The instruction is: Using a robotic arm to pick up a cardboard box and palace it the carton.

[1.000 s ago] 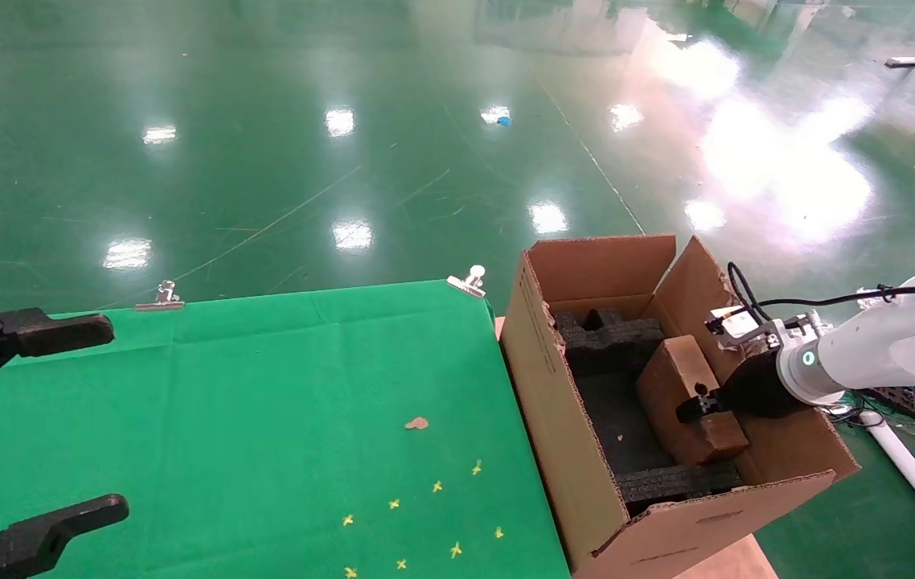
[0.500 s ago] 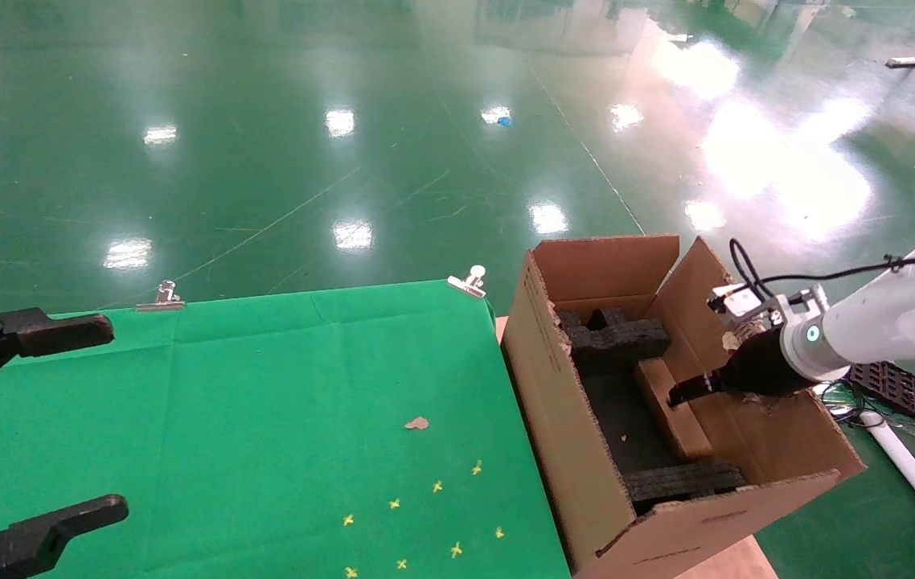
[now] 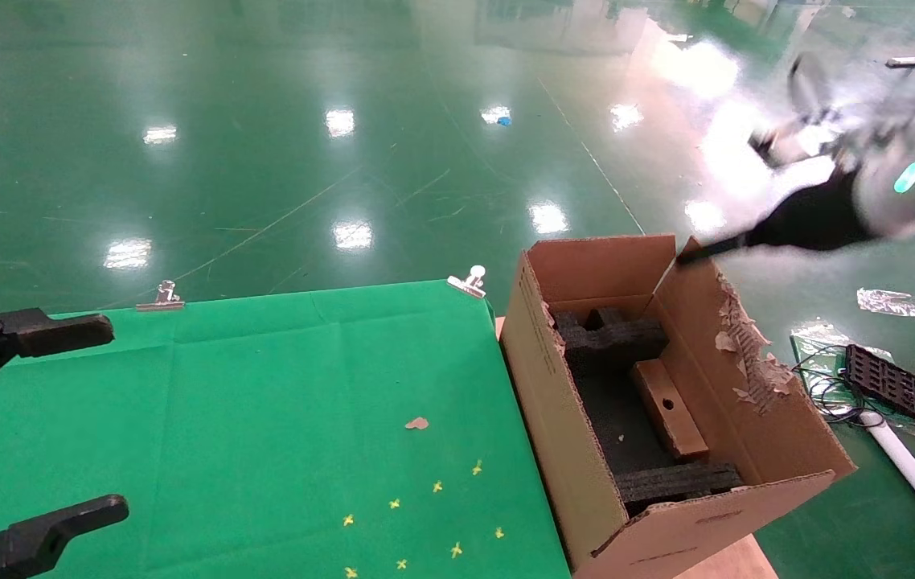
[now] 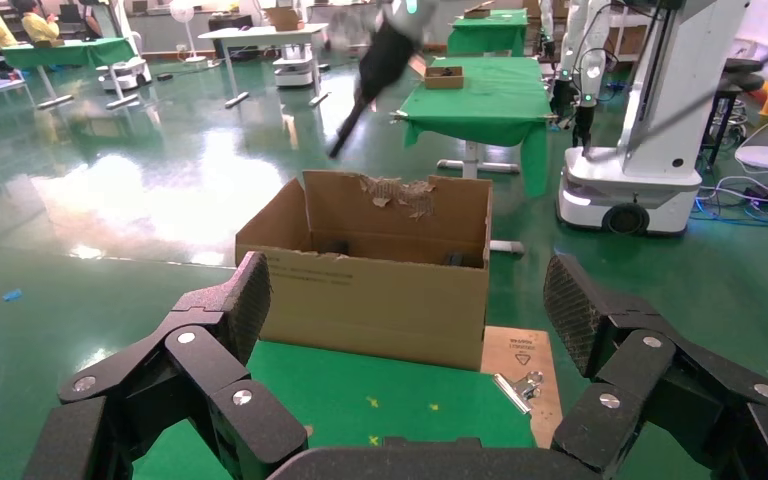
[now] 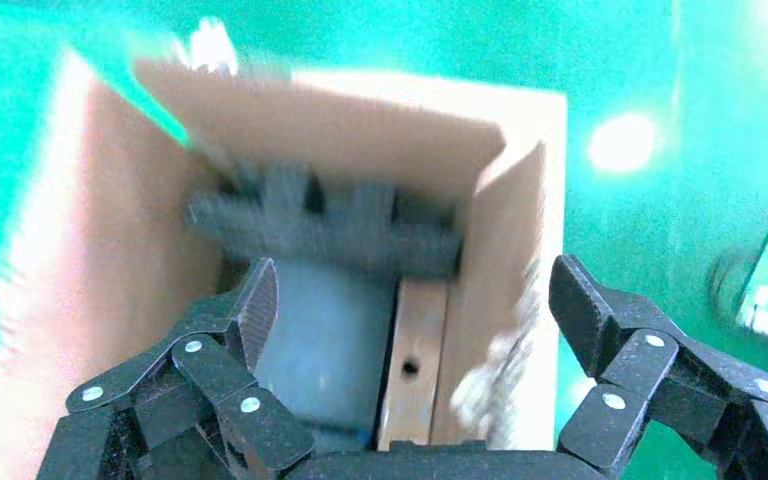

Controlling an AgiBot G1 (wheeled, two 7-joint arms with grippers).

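Green floor surrounds the carton (image 3: pixel 666 515). Right gripper (image 5: pixel 410 300), previously inside the carton, is now raised above its 1 o'clock corner, fingers apart, empty. Cardboard box (image 3: pixel 669 408) stands inside the carton on edge. Left gripper (image 4: pixel 405 300) parked, fingers spread.

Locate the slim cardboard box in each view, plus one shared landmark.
Head view: cardboard box stands on edge inside the carton, against its right wall.
Left wrist view: not visible; the carton's walls hide it.
Right wrist view: seen from above, hole facing up.
Shared landmark: the carton's torn flap edge.
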